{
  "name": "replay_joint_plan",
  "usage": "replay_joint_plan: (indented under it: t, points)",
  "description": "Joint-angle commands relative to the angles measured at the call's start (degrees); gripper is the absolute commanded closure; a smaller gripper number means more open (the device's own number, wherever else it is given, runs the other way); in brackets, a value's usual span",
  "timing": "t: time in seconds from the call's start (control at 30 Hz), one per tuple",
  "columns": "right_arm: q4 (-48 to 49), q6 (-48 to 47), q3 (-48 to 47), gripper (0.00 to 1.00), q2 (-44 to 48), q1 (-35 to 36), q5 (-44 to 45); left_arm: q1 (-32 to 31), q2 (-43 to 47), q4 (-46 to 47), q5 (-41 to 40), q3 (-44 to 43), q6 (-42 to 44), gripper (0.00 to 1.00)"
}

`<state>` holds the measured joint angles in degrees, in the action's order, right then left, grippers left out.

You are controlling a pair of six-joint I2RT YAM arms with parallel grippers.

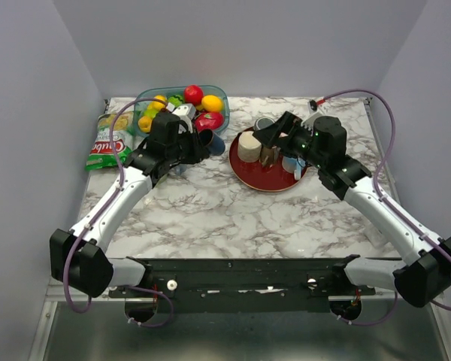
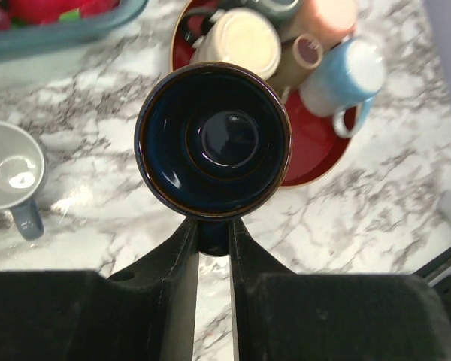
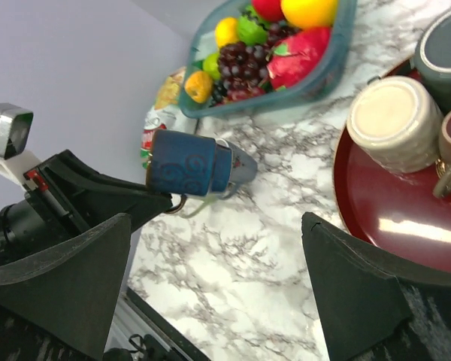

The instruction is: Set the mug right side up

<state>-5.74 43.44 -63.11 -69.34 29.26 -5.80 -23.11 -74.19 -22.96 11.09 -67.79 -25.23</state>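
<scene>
My left gripper (image 2: 213, 235) is shut on the handle of a dark blue mug (image 2: 213, 139). It holds the mug on its side above the marble table, mouth facing the wrist camera. The same mug, with a swirl pattern, shows in the right wrist view (image 3: 188, 173) and in the top view (image 1: 211, 141), left of the red tray (image 1: 269, 183). My right gripper (image 3: 216, 218) is open and empty, over the tray's back middle part in the top view (image 1: 276, 138).
The red tray (image 2: 316, 150) holds several mugs, among them a cream one upside down (image 1: 248, 147) and a light blue one (image 2: 346, 75). A grey mug (image 2: 11, 169) stands upright on the table. A fruit bowl (image 1: 182, 105) and a snack bag (image 1: 109, 143) sit at the back left.
</scene>
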Motion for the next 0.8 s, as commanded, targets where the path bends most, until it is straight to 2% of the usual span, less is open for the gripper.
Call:
replay_joint_plan:
  t: [0.0, 0.2, 0.47, 0.77]
  points:
    - [-3.14, -1.17, 1.15, 0.00, -1.76, -0.08, -0.51, -0.35, -1.92, 0.11, -2.48, 1.34, 3.52, 1.00]
    - [-4.72, -2.75, 2.29, 0.00, -2.38, -0.08, -2.20, -1.58, -4.90, 1.78, -5.90, 4.68, 4.49, 1.00]
    - [-6.48, -3.89, 4.05, 0.00, -2.38, -0.08, -1.76, -5.01, -10.96, 3.98, -15.73, 6.79, 4.49, 1.00]
    - [-6.04, -3.45, 8.44, 0.00, -0.62, -0.08, 5.54, -5.98, -17.73, 6.44, -25.23, 6.71, 5.19, 1.00]
